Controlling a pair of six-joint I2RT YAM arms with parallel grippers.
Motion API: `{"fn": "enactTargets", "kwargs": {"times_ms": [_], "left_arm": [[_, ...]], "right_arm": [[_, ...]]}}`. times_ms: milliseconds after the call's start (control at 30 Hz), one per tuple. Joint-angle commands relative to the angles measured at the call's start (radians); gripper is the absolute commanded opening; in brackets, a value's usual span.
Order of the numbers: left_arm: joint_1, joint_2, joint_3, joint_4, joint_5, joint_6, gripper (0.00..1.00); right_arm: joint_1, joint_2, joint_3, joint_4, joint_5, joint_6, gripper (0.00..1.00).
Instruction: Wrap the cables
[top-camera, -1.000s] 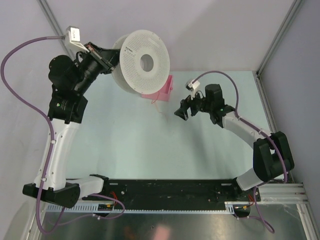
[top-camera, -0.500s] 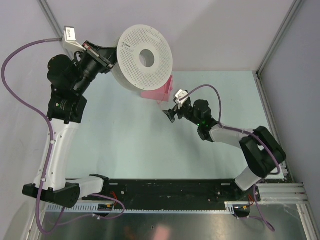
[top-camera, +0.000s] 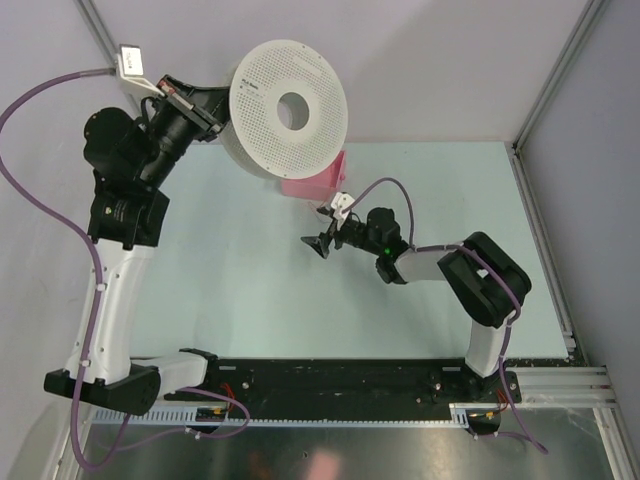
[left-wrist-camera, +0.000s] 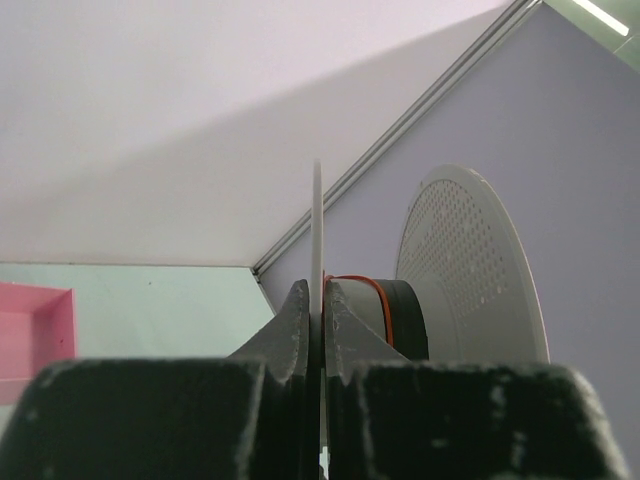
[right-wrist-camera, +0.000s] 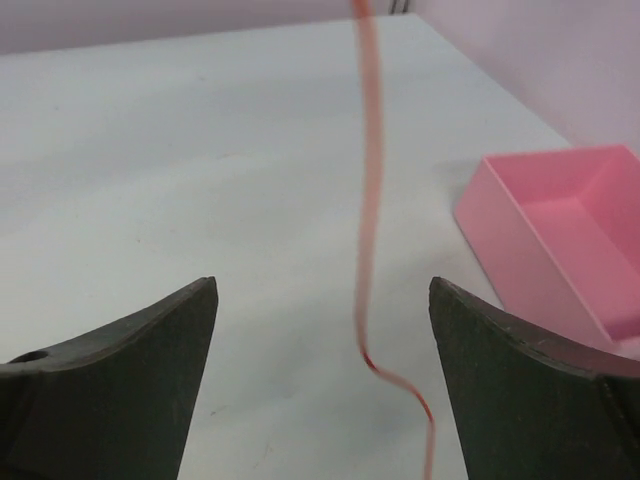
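Two arms reach out over the pale green surface (top-camera: 230, 270). The left tool (top-camera: 203, 100) is up high, over the far edge of the surface, toward the far left corner. It holds a big white reel (top-camera: 262, 135) in the air. The reel has two round flat sides full of tiny holes, with a dark part in the middle.

From the left wrist camera, the left tool (left-wrist-camera: 320, 305) has its two fingers squeezed tight on one thin flat side of the reel, seen from its edge. A thin orange wire (left-wrist-camera: 358, 285) runs over the dark middle part, between the two flat sides.

The right tool (top-camera: 318, 243) is low, near the middle of the surface, a little closer to the far edge. It points toward the left edge. Its two fingers (right-wrist-camera: 130, 350) are wide apart and hold nothing. From the right wrist camera, the wire (right-wrist-camera: 368, 180) hangs down between the fingers and touches neither one. It comes from the top, goes almost straight down, then wiggles near the bottom. I cannot tell if it touches the surface there. From the top camera the wire is thin and only just to be made out.

A pink tray (top-camera: 320, 185) sits on the surface at the far edge, near the middle. It is just under the reel and just past the right tool. From the right wrist camera the pink tray is to the right of the wire and apart from it.
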Motion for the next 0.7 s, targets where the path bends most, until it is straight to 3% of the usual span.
{"fn": "enactTargets", "kwargs": {"times_ms": [0,100,167,233,467,667], "left_arm": [[0.006,-0.005,0.051,0.1,0.026,-0.023,0.0],[0.007,-0.001,0.054,0.107,0.015,-0.018,0.0],[0.007,0.003,0.052,0.108,0.004,-0.014,0.0],[0.008,0.007,0.045,0.107,-0.033,-0.006,0.0],[0.009,0.03,-0.014,0.057,-0.31,0.077,0.0],[-0.001,0.114,-0.04,-0.078,-0.528,0.162,0.0]], "right_arm": [[0.001,0.025,0.053,0.12,-0.067,0.016,0.88],[0.001,0.012,0.054,0.105,-0.064,0.008,0.52],[-0.008,-0.006,0.053,0.075,-0.067,0.004,0.21],[-0.015,-0.035,0.05,0.026,-0.074,-0.004,0.05],[-0.012,-0.2,-0.007,-0.302,-0.133,-0.113,0.0],[0.052,-0.397,-0.022,-0.721,-0.172,-0.37,0.0]]}}
